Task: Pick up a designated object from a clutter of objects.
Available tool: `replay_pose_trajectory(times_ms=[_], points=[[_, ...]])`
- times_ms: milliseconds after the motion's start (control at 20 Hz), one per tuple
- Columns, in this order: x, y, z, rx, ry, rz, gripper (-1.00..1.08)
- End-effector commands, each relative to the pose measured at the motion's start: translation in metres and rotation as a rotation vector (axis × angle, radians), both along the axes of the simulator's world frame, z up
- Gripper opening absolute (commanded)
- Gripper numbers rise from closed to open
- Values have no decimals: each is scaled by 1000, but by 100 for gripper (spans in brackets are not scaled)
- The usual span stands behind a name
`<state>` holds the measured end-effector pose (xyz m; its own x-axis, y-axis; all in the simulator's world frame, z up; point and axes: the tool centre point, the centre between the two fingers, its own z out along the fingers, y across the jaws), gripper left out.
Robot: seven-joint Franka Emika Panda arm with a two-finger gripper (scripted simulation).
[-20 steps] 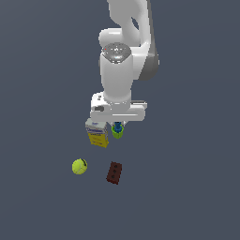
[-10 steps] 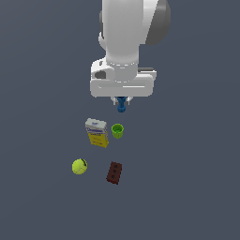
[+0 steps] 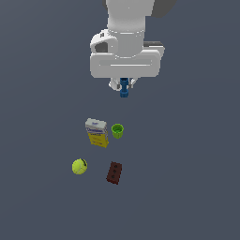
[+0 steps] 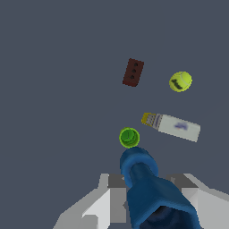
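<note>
My gripper [image 3: 124, 87] is shut on the tiny blue peg-like piece [image 3: 124, 89] and holds it high above the floor, hanging below the white hand. In the wrist view the blue piece [image 4: 145, 183] fills the space between the grey fingers [image 4: 107, 201]. The other clutter items lie below: a yellow-and-white box [image 3: 96, 132], a green cup [image 3: 117, 131], a yellow-green tennis ball [image 3: 79, 166] and a dark red brick with holes [image 3: 114, 172]. They also show in the wrist view: box [image 4: 172, 125], cup [image 4: 129, 137], ball [image 4: 180, 81], brick [image 4: 133, 72].
The four items sit close together on a plain dark grey floor [image 3: 187, 164]. The arm's white body [image 3: 126, 42] hangs over the far part of the scene.
The gripper has risen steadily with the blue piece, from down among the box and cup to well above them. The other items have not moved.
</note>
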<state>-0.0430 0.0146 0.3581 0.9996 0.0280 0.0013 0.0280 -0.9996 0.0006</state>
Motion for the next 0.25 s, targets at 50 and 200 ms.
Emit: replay_pose_trajectory(times_ms=[50, 200], points=[[-2, 1, 9, 0, 1, 0, -100], [-3, 2, 12, 0, 1, 0, -100]])
